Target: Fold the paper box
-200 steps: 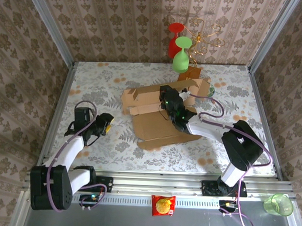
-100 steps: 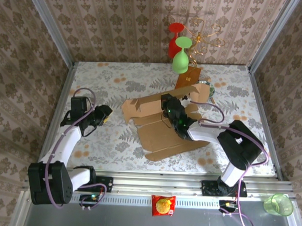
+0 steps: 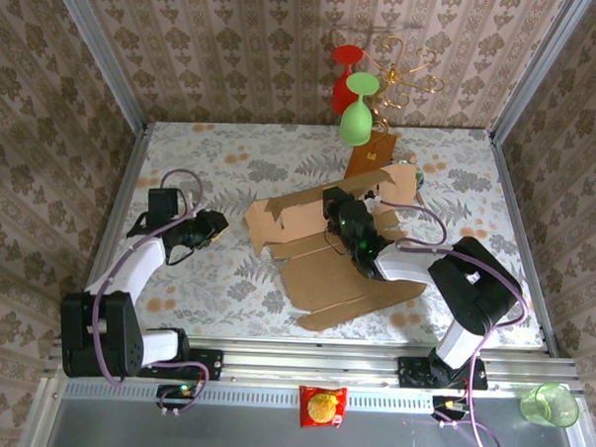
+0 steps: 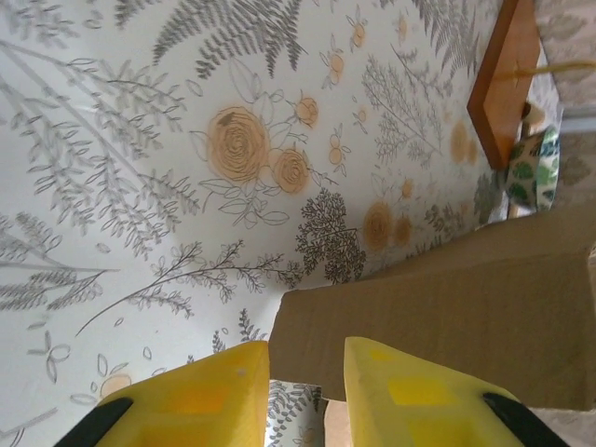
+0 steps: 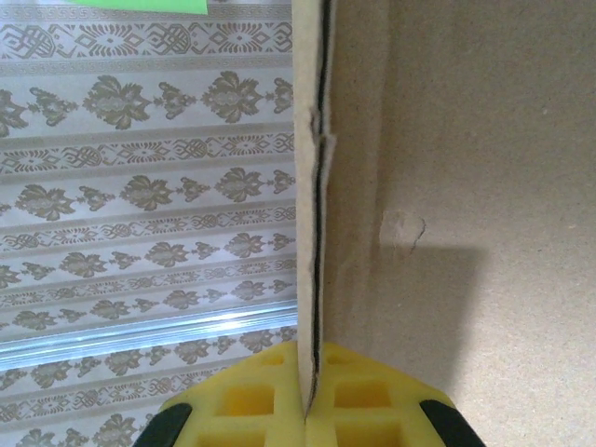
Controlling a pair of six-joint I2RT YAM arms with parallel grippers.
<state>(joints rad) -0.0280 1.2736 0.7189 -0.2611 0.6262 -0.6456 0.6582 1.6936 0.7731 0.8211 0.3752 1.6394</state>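
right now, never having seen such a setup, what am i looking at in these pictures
Two robot arms are bolted at the near edge of a table. The overhead picture comes from a fixed camera above them; the other two come from a camera on each wrist, looking past its yellow fingers. On the table lies the paper box, a brown cardboard sheet, partly folded. The right gripper is clamped on a raised cardboard edge. The left gripper is open beside a flap's corner, holding nothing. A wire glass rack stands at the back.
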